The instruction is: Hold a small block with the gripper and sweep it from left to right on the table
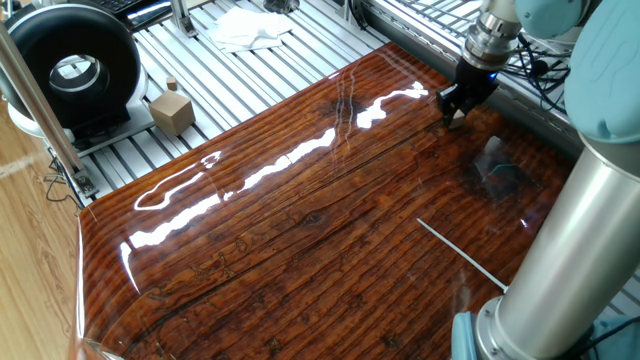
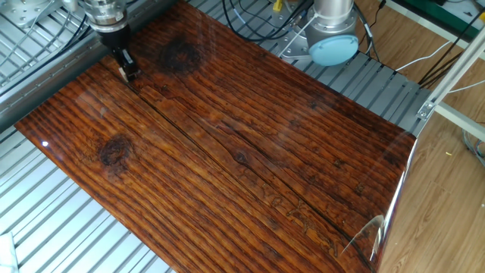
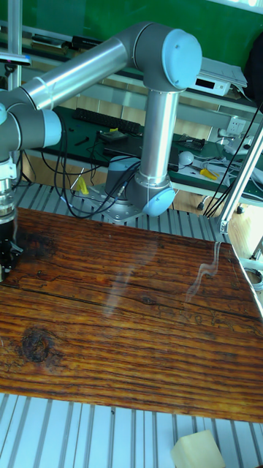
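We see the gripper [image 1: 455, 112], a black two-fingered claw on a silver-grey arm with light blue joint caps, pointing down at a far corner of the table [image 1: 300, 230]. Its fingers are pinched together on the small block [image 1: 456, 116], a tiny pale tan wooden cube that peeks out between the tips, right at the board's surface; whether it actually touches the wood we cannot tell. In the other fixed view the gripper [image 2: 129, 73] stands close to the board's edge, with the small block [image 2: 127, 75] showing as a pale speck at the fingertips. The table is a glossy, dark reddish-brown slab with fine wood-grain stripes, dark knots and bright reflected streaks of light. Around it runs a slatted silver aluminium frame [image 1: 260, 75], where a larger tan cube [image 1: 172, 110] with a small knob on top sits beside a round black drum-shaped device [image 1: 70, 65].
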Controlling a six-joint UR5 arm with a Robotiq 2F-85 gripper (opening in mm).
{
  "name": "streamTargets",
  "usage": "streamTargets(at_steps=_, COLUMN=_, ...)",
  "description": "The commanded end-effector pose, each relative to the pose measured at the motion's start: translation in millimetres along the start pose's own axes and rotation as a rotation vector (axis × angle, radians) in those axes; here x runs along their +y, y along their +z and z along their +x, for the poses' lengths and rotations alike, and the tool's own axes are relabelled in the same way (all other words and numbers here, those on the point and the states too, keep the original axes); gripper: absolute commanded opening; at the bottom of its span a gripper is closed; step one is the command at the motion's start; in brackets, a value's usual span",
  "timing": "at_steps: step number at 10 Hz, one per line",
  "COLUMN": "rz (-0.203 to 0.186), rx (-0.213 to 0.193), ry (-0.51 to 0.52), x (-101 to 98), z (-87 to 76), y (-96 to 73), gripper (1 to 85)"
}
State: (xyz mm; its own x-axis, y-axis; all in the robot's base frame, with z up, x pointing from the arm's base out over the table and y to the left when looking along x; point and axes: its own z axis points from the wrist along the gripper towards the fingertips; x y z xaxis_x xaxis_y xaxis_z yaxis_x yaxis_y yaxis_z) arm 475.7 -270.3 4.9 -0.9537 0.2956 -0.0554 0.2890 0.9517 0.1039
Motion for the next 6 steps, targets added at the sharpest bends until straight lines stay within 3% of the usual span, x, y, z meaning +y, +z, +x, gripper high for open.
streamTargets(at_steps=1, rz=-0.01, rx=-0.005, ry=0.012, x=3.8, z=-1.5, y=-1.4, gripper=1.0)
streamTargets(at_steps=6, rz=-0.012, rx=-0.003, ry=0.015, x=8.2, z=-0.8, y=-1.9, gripper=1.0)
